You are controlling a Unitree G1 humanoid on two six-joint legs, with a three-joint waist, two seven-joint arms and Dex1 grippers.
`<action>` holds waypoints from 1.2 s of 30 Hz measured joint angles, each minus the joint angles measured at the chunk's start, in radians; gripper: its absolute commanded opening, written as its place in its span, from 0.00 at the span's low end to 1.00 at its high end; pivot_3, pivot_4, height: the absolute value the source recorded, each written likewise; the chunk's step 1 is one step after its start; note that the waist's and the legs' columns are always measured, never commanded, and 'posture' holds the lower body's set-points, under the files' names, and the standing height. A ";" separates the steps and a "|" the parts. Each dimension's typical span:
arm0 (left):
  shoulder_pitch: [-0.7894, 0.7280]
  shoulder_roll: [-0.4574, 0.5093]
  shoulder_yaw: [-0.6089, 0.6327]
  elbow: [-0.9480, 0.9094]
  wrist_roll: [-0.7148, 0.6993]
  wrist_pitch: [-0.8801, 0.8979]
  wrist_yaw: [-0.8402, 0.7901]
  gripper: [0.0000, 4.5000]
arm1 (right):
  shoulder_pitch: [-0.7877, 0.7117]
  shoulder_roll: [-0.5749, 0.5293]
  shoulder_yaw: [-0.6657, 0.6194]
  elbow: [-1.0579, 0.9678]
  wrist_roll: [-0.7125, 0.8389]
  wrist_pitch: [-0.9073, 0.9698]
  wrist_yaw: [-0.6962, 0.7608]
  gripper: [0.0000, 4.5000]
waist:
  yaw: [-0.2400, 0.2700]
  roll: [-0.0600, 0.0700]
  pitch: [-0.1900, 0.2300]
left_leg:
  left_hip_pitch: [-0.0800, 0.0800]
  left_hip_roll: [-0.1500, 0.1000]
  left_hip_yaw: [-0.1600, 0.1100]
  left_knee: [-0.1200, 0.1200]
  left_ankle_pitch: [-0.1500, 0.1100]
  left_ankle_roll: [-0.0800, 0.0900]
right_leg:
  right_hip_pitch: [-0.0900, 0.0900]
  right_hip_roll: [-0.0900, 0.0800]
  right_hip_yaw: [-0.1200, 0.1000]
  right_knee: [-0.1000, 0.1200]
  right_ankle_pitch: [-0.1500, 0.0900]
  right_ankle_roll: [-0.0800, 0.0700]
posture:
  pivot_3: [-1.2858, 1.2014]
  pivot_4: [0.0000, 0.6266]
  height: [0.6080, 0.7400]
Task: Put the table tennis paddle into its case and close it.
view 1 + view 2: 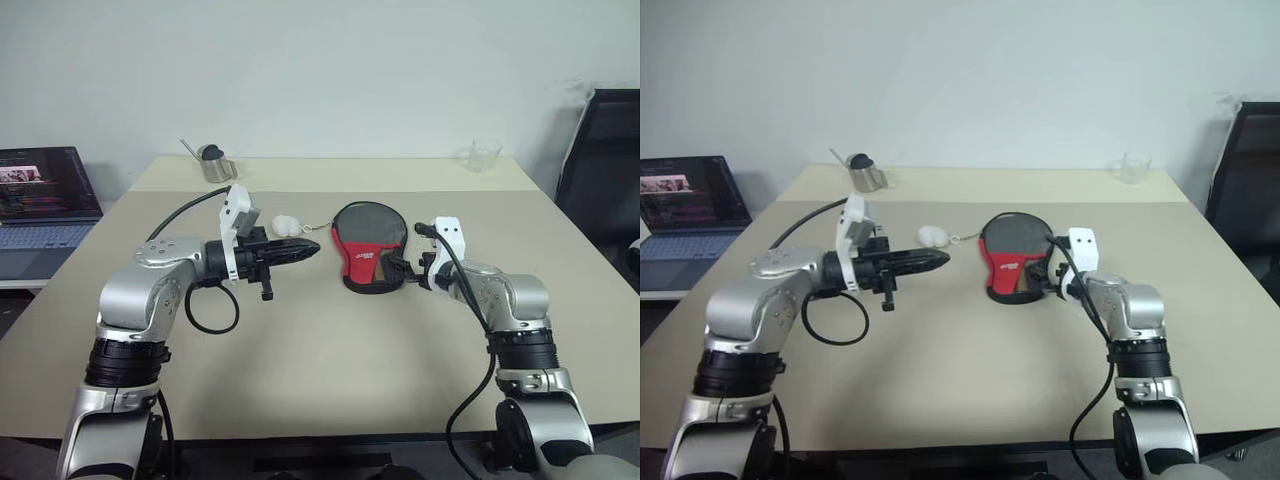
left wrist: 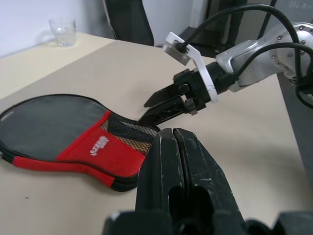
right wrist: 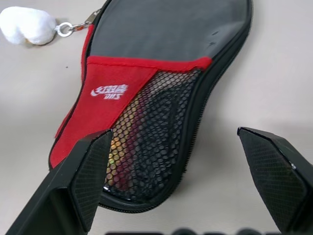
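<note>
My left gripper (image 1: 308, 249) hangs above the table (image 1: 330, 350) with its fingers pressed together, holding nothing. My right gripper (image 3: 183, 171) points at the narrow end of the case (image 1: 368, 243), fingers spread wide. The case lies flat mid-table.

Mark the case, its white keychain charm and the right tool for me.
case (image 3: 146, 34): right wrist view, on its black upper panel.
white keychain charm (image 3: 27, 24): right wrist view, middle of the white lump.
right tool (image 2: 152, 108): left wrist view, between its open fingertips near the case's narrow end.
</note>
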 measured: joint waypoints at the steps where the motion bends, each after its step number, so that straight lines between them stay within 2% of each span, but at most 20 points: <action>1: 0.004 0.001 0.000 -0.010 -0.003 0.002 0.004 0.01 | 0.000 0.002 0.000 0.011 -0.006 -0.006 -0.004 1.00 | 0.000 0.000 0.000 | 0.000 0.000 0.000 0.000 0.000 0.000 | 0.000 0.000 0.000 0.000 0.000 0.000 | 0.52 0.24 1.00; 13: 0.016 0.008 -0.005 -0.062 -0.038 0.036 0.035 0.01 | -0.042 0.051 -0.010 0.210 -0.045 -0.112 -0.042 1.00 | -0.001 0.000 0.000 | 0.000 0.000 0.000 -0.002 0.000 0.000 | 0.000 0.000 0.000 -0.002 0.000 0.000 | 0.52 0.24 1.00; 19: 0.033 0.020 -0.005 -0.077 -0.048 0.042 0.048 0.01 | -0.044 0.071 -0.009 0.223 -0.049 -0.132 -0.042 1.00 | -0.005 0.000 0.000 | 0.000 0.001 0.000 -0.005 0.000 0.000 | 0.000 0.000 0.000 -0.005 0.000 0.000 | 0.52 0.24 1.00; 20: 0.033 0.022 -0.005 -0.082 -0.049 0.043 0.053 0.00 | -0.044 0.073 -0.009 0.223 -0.051 -0.134 -0.042 0.96 | -0.006 0.000 0.000 | 0.000 0.001 0.000 -0.006 0.000 0.000 | 0.000 0.000 0.000 -0.005 0.000 0.000 | 0.52 0.24 1.00; 36: 0.039 0.039 -0.005 -0.096 -0.069 0.037 0.079 0.00 | -0.044 0.081 -0.009 0.223 -0.059 -0.138 -0.046 0.96 | -0.010 0.000 0.000 | 0.001 0.001 0.000 -0.007 0.000 0.000 | 0.000 0.000 0.001 -0.006 0.000 0.000 | 0.52 0.24 1.00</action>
